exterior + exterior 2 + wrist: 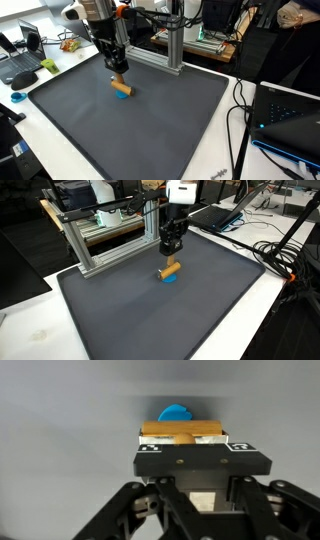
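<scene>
Small wooden hand roller, orange-tan, held by its handle in the gripper; a separate bright blue piece lies beneath it on the dark grey mat (170, 130). In an exterior view it sits upper left of frame centre, long axis approx. diagonal. In an exterior view the roller (170, 272) is right at frame centre, tilted up to the rt w/ the separate blue bit just beneath it. Wrist view: roller (181, 432) at upper centre of frame, tan part a wide horizontal band, blue piece poking out above it as a rounded tab; lower edge hidden, exact shape hard to tell
</scene>
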You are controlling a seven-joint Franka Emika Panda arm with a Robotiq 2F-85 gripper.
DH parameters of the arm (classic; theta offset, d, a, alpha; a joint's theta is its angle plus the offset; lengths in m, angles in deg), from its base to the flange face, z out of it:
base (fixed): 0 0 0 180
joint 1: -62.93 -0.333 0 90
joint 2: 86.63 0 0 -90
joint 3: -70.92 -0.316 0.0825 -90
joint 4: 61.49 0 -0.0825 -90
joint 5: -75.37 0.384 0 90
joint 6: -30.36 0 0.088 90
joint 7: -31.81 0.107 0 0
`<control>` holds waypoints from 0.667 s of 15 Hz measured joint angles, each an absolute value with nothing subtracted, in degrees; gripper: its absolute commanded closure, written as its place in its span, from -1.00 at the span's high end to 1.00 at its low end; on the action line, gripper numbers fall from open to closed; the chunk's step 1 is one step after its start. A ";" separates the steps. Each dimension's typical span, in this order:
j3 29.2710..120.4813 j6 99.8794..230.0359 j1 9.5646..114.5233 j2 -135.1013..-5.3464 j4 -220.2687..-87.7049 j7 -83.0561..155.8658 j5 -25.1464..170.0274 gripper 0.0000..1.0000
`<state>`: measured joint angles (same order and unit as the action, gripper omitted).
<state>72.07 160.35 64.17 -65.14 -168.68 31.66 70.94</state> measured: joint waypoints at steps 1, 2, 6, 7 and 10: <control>72.09 161.11 64.17 -64.79 -168.89 31.67 70.92 -0.54; 72.10 162.10 64.17 -64.40 -169.08 31.67 70.92 -0.54; 72.14 164.11 64.18 -64.07 -169.26 31.67 70.89 -0.54; 72.15 164.10 64.18 -64.05 -169.26 31.67 70.89 -0.54; 72.23 162.37 64.19 -64.04 -168.98 31.67 70.89 -0.54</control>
